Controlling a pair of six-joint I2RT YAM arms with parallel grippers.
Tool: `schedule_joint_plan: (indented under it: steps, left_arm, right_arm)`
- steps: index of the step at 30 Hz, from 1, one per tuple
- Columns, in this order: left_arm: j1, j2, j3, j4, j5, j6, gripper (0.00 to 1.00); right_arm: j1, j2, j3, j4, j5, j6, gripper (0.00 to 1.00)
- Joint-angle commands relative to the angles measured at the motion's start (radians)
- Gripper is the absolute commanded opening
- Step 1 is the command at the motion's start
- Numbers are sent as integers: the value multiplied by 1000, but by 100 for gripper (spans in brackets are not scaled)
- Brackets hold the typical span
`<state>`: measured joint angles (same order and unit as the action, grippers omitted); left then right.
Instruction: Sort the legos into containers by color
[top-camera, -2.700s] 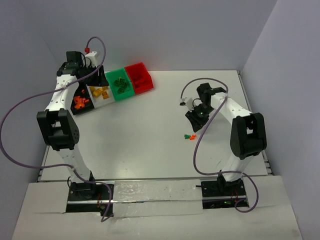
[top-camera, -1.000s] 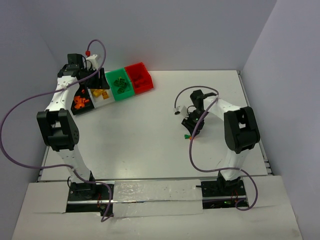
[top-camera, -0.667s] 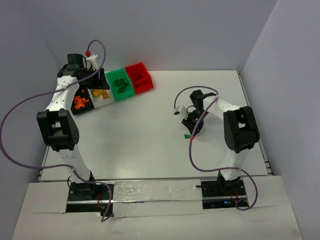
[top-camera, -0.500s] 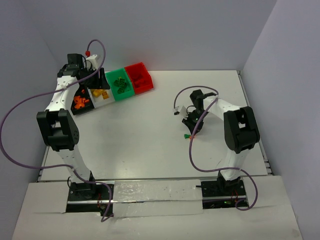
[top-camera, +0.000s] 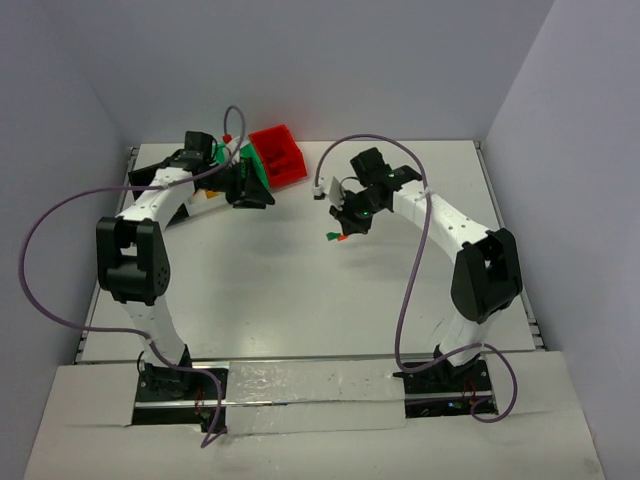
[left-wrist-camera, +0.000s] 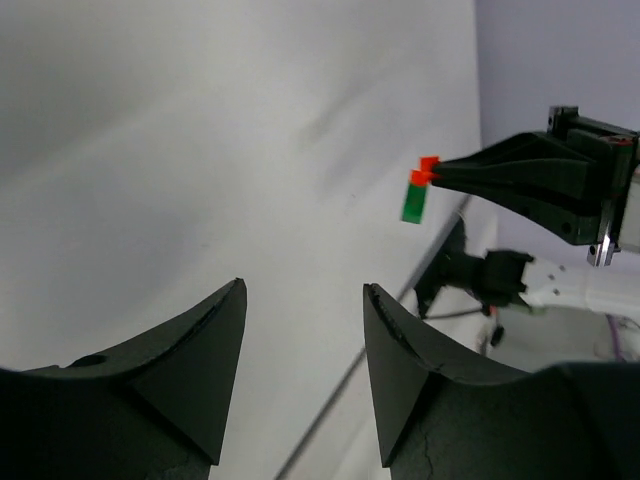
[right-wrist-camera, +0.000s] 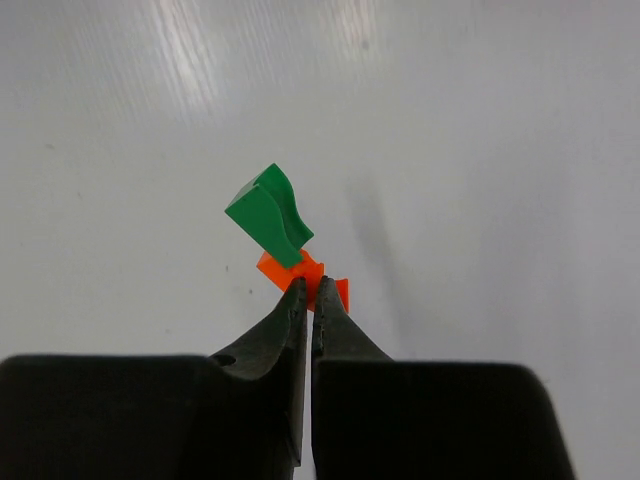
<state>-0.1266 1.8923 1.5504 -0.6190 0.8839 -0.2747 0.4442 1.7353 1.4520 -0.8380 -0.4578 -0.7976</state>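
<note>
My right gripper (right-wrist-camera: 309, 285) is shut on a small orange lego (right-wrist-camera: 322, 283) with a green lego (right-wrist-camera: 268, 215) stuck to it, and holds both above the bare white table. In the top view the right gripper (top-camera: 343, 233) is mid-table, right of the bins. The red bin (top-camera: 278, 155) stands at the back. The green bin (top-camera: 244, 160) beside it is partly covered by my left arm. The white and black bins are mostly hidden behind that arm. My left gripper (top-camera: 258, 198) is open and empty (left-wrist-camera: 303, 285), just in front of the green bin. It faces the held legos (left-wrist-camera: 415, 195).
The bins stand in a row at the table's (top-camera: 300, 290) back left. Purple cables loop from both arms. Grey walls close in the back and both sides.
</note>
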Motion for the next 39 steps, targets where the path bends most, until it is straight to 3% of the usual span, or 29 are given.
schedule_joint_plan:
  steps: [1,4,15,21,27,35,39]
  left_arm:
    - [-57,-34,8,58,148,-87,62]
    - [-82,-20,16,40,156,-75,74]
    - [-193,21,85,-141,95,100,69]
    - [-199,28,87,-143,127,101,69]
    - [-206,43,102,-155,131,111,64]
    - [-211,55,119,-143,149,100,47]
    - [-211,55,116,-143,169,97,43]
  right_arm:
    - [85,-29,80,99,32,81,0]
    - [121,-22,106,151,72,113,0]
    - [199,2,172,173,156,145,0]
    - [220,-8,163,183,177,140,0]
    - [230,-21,164,188,175,146,0]
    - [246,-20,167,186,172,151,0]
    - [252,-9,174,186,178,155,0]
